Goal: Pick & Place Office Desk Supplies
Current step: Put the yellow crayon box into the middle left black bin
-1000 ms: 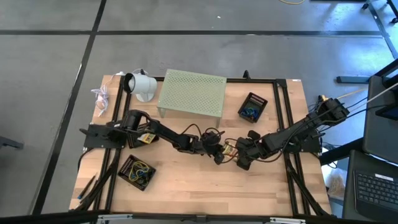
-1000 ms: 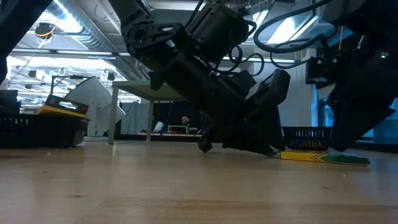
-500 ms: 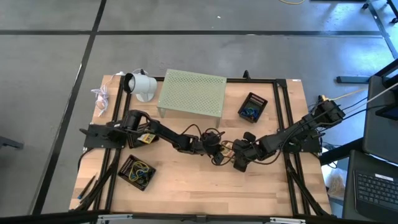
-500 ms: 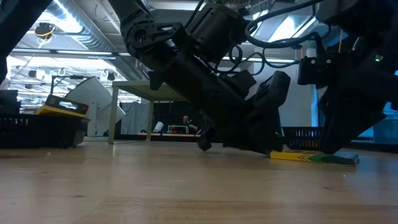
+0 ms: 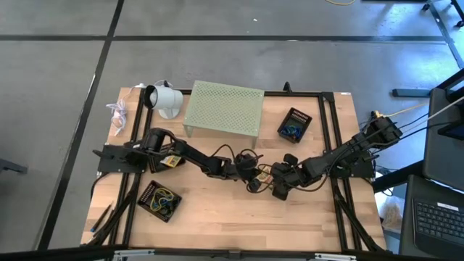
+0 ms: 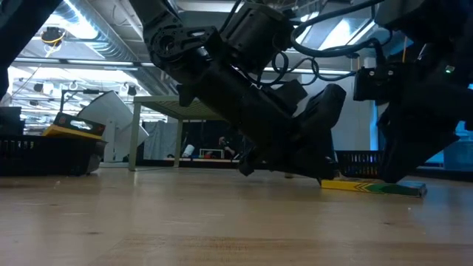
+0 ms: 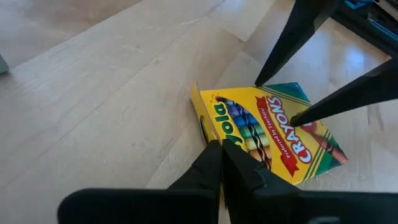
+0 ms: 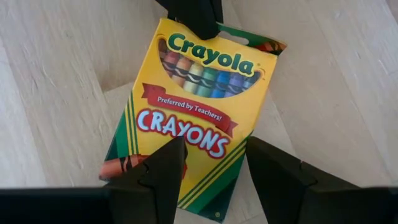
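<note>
A yellow and green Crayola crayons box [image 8: 193, 99] lies flat on the wooden table [image 5: 217, 225] near its middle, face up. My left gripper [image 7: 222, 149] is shut, its tips at the box's top end. My right gripper [image 8: 217, 168] is open above the box's bottom end and slants down onto it. In the high view the box [image 5: 266, 174] shows as a small yellow patch between the left gripper [image 5: 255, 178] and the right gripper [image 5: 278, 187]. In the low view the box [image 6: 373, 187] lies under the right arm. My left gripper meets the box's top end [image 8: 214, 28] with its shut fingertips [image 8: 194, 17], slanting down from the table's left. Whether any card is caught between the tips cannot be told. My right gripper sets its two spread fingertips [image 7: 292, 118] on the box's face near the bottom end [image 7: 311, 134], slanting down from the table's right. The box stays on the table.
A pale green perforated riser [image 5: 223, 107] and a white cup-shaped object [image 5: 165, 99] stand at the far side. A black tray [image 5: 293, 125] with small items sits far right, another [image 5: 159, 199] near left. Bare wood lies along the near edge.
My left gripper has shut at the box's top end without leaving its place. The box has slid a little along the table toward the left under my right gripper, which stays open.
</note>
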`<action>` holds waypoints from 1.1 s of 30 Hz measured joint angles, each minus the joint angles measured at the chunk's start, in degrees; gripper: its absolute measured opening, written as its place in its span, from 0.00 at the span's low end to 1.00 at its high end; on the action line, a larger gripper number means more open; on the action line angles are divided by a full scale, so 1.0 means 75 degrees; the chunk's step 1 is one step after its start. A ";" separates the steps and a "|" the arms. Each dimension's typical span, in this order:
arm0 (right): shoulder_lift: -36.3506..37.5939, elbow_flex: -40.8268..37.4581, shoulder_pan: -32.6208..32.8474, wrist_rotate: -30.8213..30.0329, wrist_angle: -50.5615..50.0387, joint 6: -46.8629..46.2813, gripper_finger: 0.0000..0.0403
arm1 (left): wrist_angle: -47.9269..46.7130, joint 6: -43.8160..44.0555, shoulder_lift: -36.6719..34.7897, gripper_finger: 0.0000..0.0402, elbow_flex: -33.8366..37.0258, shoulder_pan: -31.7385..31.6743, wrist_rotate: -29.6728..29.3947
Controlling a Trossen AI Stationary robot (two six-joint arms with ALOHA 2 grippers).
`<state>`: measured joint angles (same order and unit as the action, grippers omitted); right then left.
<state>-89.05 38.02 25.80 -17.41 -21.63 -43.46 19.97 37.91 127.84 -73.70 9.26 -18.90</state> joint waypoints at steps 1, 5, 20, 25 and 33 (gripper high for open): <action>0.0025 0.0042 0.0000 0.0031 -0.0061 0.0004 0.45 | -0.0007 -0.0077 -0.0022 0.00 0.0001 0.0002 0.0011; 0.0231 0.0433 -0.0003 0.0281 -0.0650 0.0251 0.45 | -0.0166 -0.0515 -0.0249 0.00 0.0010 0.0002 0.0113; 0.0568 0.1687 0.0522 0.0077 -0.2232 0.0445 0.45 | -0.1856 -0.2004 -0.1990 0.00 0.0004 0.0541 -0.0308; 0.0571 0.1687 0.0778 -0.0126 -0.2488 0.0103 0.45 | -0.2683 -0.2444 -0.2791 0.00 0.0004 0.0834 -0.0899; 0.0577 0.1690 0.1020 -0.0418 -0.2432 0.0058 0.45 | -0.3867 -0.2501 -0.3979 0.00 0.0001 0.1191 -0.1596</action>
<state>-84.73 50.70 33.45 -20.54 -39.87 -43.03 -9.03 19.16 98.00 -73.69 18.19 -30.87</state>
